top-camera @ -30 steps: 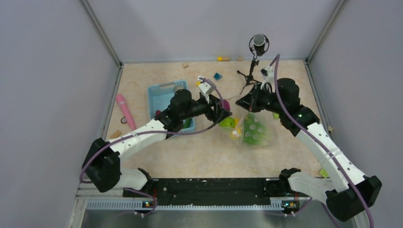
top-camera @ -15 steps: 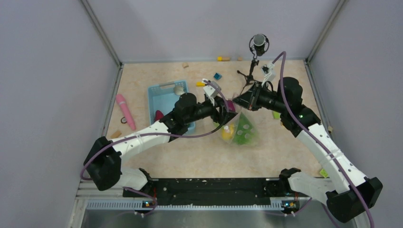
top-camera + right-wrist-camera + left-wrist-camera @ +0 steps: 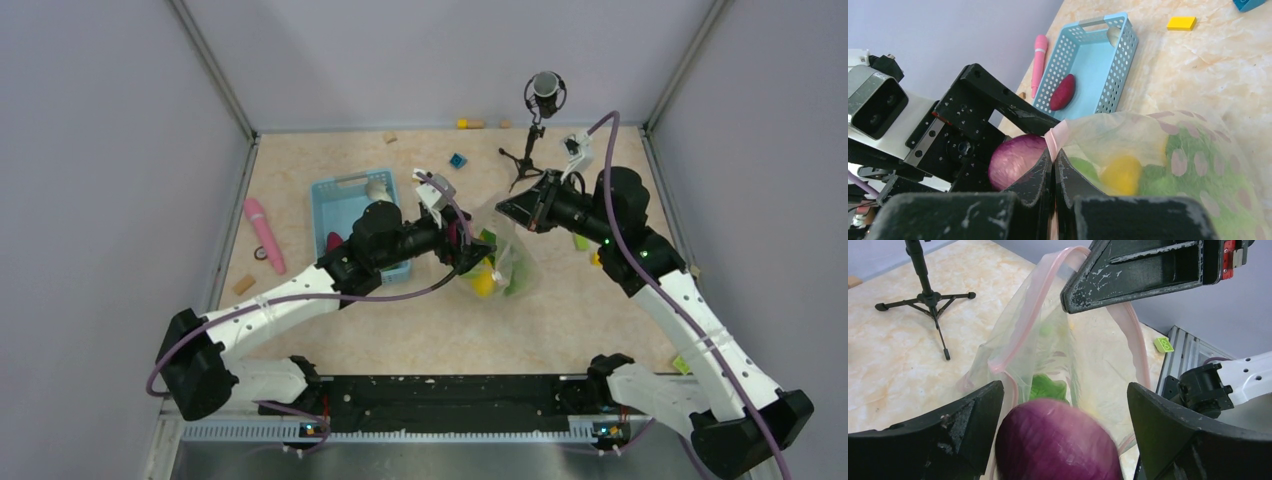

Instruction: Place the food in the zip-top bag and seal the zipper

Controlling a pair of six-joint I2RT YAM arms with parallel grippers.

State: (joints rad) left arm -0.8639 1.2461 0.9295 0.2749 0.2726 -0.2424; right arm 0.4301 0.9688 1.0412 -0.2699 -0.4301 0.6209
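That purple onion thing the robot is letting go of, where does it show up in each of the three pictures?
Left wrist: the purple onion fills the bottom centre, between the open jaws of the left pincer.
Right wrist: left of centre, just beside the pinched pink rim.
Top external: near the middle, mostly hidden at the left pincer's tip.
Shared landmark: the zip-top bag, right beside the onion in every view.

Plain lilac-grey walls [image 3: 100, 150] close in a beige marbled bench [image 3: 330, 330] at 9, 12 and 3 o'clock. A black rail [image 3: 450, 390] runs along 6 o'clock, above what may be a steel shelf [image 3: 450, 462]. Light is soft and even.
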